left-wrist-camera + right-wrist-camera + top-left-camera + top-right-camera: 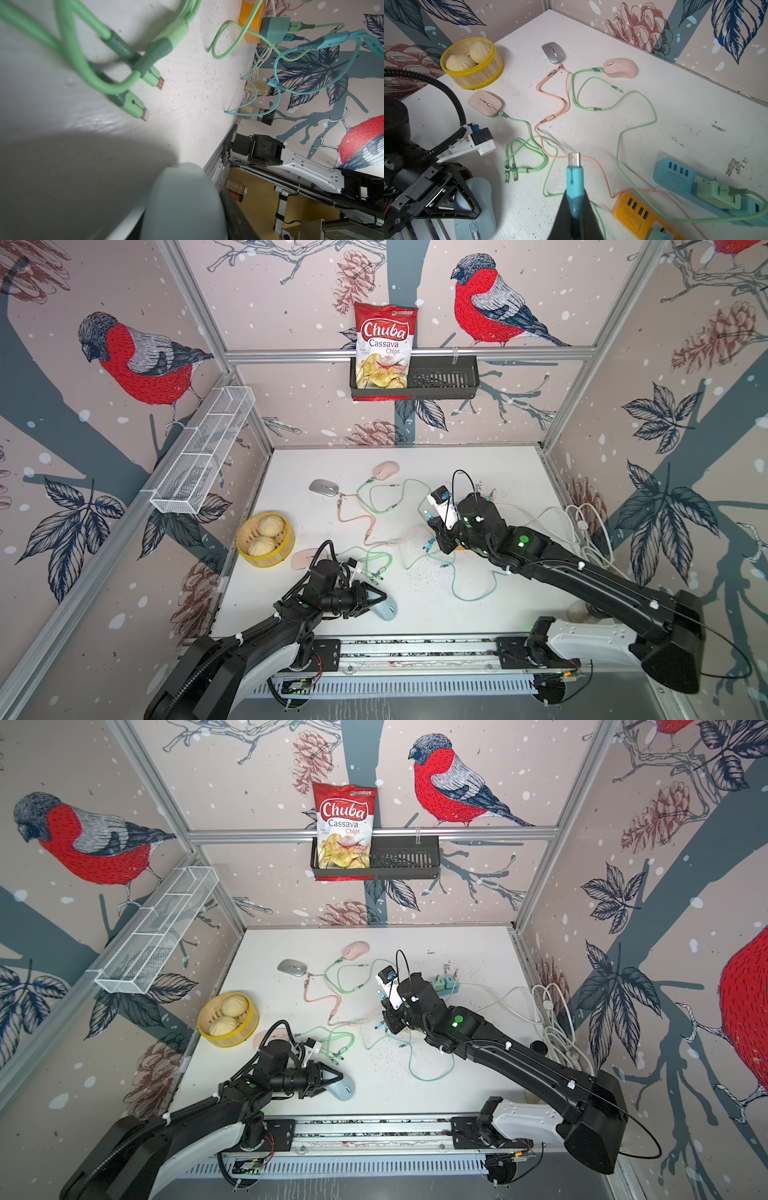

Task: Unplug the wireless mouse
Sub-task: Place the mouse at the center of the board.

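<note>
The wireless mouse (385,609) (345,1089) is light blue-grey and lies near the table's front edge. My left gripper (377,599) (336,1078) is opening around it, and the mouse (182,203) fills the space between the jaws in the left wrist view. My right gripper (430,542) (383,1025) hangs above mid-table, shut on the blue cable's plug (573,172). The plug's metal tip is bare and well apart from the mouse (477,207). The blue cable (473,593) trails in a loop on the table.
Green and pink cables (546,124) sprawl across mid-table, plugged into a silver mouse (324,488) and two pink mice (386,470) (302,558). A bamboo steamer (286,545) with buns stands left. Orange (639,214) and blue (679,172) power strips lie on the right, with white cords (590,531) beyond.
</note>
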Robot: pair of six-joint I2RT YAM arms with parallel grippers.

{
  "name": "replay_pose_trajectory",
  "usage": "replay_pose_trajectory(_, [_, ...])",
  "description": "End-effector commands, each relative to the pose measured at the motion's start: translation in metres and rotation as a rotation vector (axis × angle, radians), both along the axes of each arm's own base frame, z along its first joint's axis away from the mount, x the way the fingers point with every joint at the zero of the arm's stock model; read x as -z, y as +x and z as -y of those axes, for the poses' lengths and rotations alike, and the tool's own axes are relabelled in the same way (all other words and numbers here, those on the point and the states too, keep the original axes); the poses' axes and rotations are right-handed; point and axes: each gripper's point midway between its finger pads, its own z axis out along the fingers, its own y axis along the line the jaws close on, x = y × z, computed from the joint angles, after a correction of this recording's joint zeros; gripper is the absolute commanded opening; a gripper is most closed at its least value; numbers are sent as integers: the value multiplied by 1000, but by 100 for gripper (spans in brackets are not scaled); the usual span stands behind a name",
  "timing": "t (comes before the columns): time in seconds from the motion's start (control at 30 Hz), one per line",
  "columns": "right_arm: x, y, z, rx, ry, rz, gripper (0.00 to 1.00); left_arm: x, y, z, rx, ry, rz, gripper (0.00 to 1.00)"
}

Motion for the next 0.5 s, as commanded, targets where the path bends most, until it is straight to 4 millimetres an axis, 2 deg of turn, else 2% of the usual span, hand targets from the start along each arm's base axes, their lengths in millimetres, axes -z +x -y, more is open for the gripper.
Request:
replay_pose_trajectory(0.0, [-5, 2, -1, 9, 15, 23, 0, 16, 2, -10, -51, 87, -21, 45])
replay_pose_trajectory(0.13, [-4, 4, 1, 18, 6, 30, 0, 24, -1, -15, -61, 147, -55, 57])
replay_pose_trajectory(0.2, [-3, 5, 1, 20, 3, 31, 0, 27, -2, -18, -69, 167, -69, 59])
replay_pose_trajectory(0.27, [-3, 5, 1, 20, 1, 35, 0, 28, -2, -22, -87, 198, -81, 68])
replay_pose_trajectory(0.3, [-3, 5, 2, 22, -1, 37, 0, 28, -1, -25, -101, 221, -84, 79])
replay_pose_trajectory(0.33, [-3, 6, 2, 22, -3, 39, 0, 27, 1, -29, -120, 253, -83, 96])
replay_pose_trajectory(0.47, [-1, 7, 2, 28, -12, 44, 0, 14, 13, -46, -211, 355, -68, 97])
